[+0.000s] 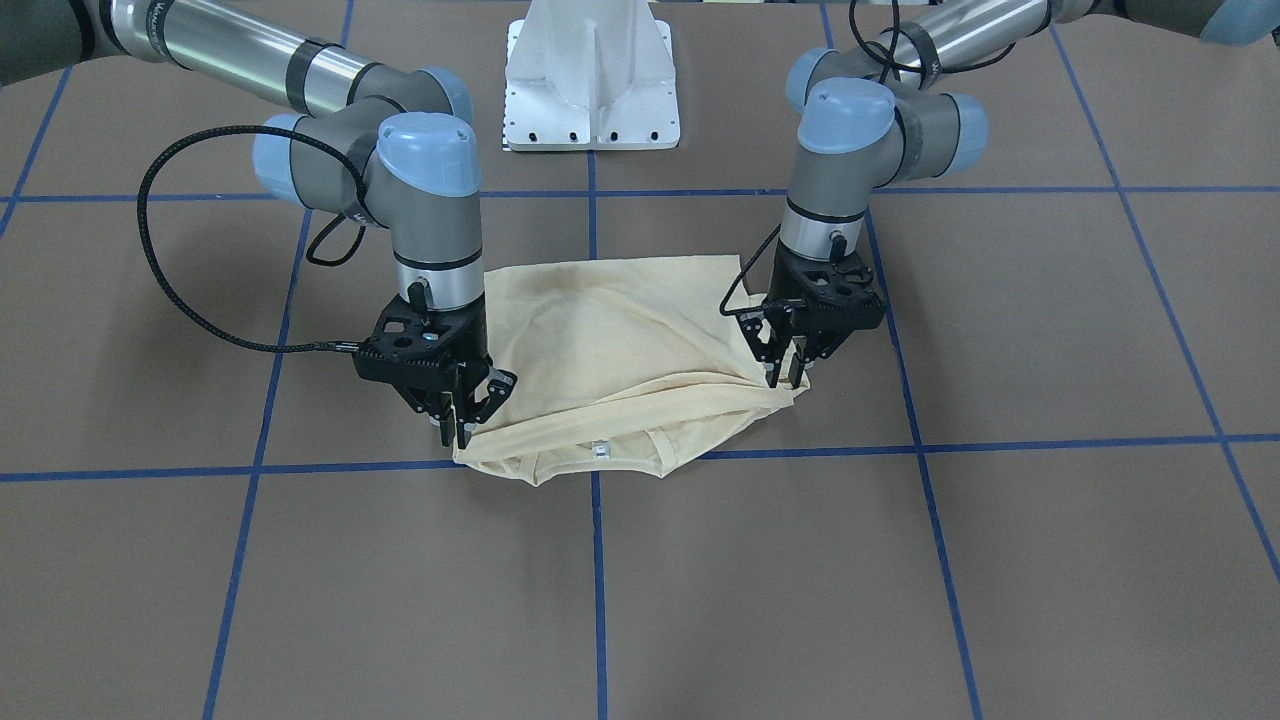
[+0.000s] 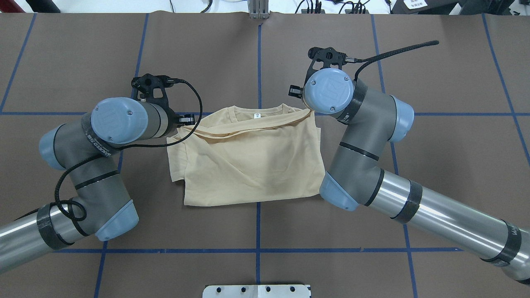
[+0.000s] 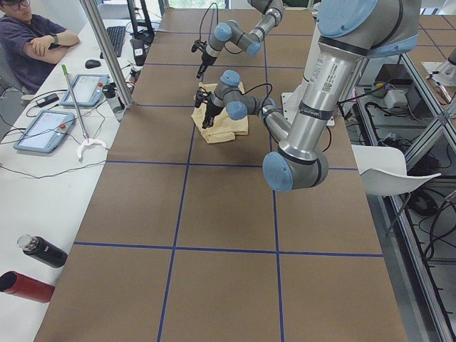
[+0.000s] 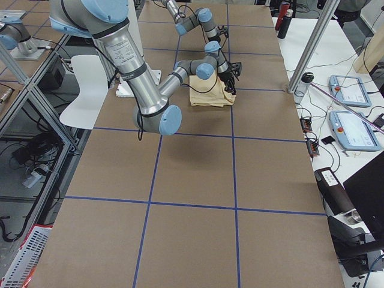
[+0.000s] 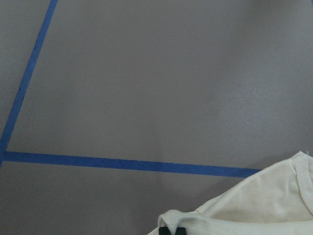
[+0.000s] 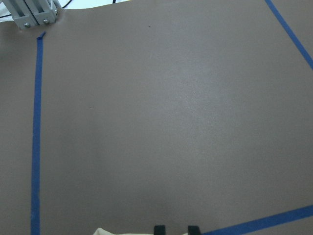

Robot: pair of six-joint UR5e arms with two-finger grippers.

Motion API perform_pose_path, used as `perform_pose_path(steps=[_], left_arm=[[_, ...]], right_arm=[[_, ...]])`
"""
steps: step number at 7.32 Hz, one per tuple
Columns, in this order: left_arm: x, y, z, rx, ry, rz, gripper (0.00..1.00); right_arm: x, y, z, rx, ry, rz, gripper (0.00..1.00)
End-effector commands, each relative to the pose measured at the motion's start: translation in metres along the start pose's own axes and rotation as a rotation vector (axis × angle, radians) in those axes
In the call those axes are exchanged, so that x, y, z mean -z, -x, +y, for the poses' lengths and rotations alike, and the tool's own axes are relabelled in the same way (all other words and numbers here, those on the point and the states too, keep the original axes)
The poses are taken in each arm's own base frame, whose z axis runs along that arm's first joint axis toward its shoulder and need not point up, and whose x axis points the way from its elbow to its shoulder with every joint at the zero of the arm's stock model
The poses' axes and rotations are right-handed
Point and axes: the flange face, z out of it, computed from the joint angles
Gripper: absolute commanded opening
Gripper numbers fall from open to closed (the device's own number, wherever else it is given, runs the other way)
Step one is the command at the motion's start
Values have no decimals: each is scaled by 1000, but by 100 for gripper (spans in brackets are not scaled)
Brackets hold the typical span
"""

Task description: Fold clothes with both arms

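The pale cream-yellow shirt point(image 1: 610, 340) lies folded on the brown table, print hidden, with its collar and white neck label point(image 1: 600, 450) on the far side from the robot. It also shows in the overhead view point(image 2: 248, 161). My left gripper point(image 1: 785, 380) is slightly open at the shirt's upper layer at one collar-side corner; its tips are at the cloth in the left wrist view point(image 5: 171, 231). My right gripper point(image 1: 456, 434) is slightly open at the opposite collar-side corner, with cloth just beside its tips in the right wrist view point(image 6: 175, 230). The upper layer is folded over between both grippers.
The white pedestal base point(image 1: 592, 80) stands behind the shirt. Blue tape lines point(image 1: 592, 560) cross the brown table cover point(image 1: 1000, 560). A side table with tablets point(image 3: 50, 128), bottles and a seated person point(image 3: 35, 43) runs along the table's far edge.
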Motion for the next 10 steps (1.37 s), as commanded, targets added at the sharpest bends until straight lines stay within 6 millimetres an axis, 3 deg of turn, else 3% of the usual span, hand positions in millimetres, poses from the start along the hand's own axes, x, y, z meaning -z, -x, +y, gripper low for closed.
perform_pose_path(steps=[1, 3, 4, 5, 7, 10], left_arm=[[26, 2, -13, -135, -32, 47, 100], [41, 26, 9, -139, 47, 91, 100], [39, 36, 28, -141, 63, 120, 100], [33, 34, 61, -115, 95, 155, 100], [26, 11, 125, -45, 166, 168, 99], [22, -4, 170, 23, 215, 161, 69]], right_arm=[[24, -18, -37, 39, 83, -61, 100], [42, -55, -32, 98, 84, -81, 100], [50, -62, -30, 104, 81, -92, 100], [51, -62, -31, 106, 79, -93, 100], [52, -61, -30, 107, 79, -96, 100], [53, -61, -30, 107, 77, -98, 100]])
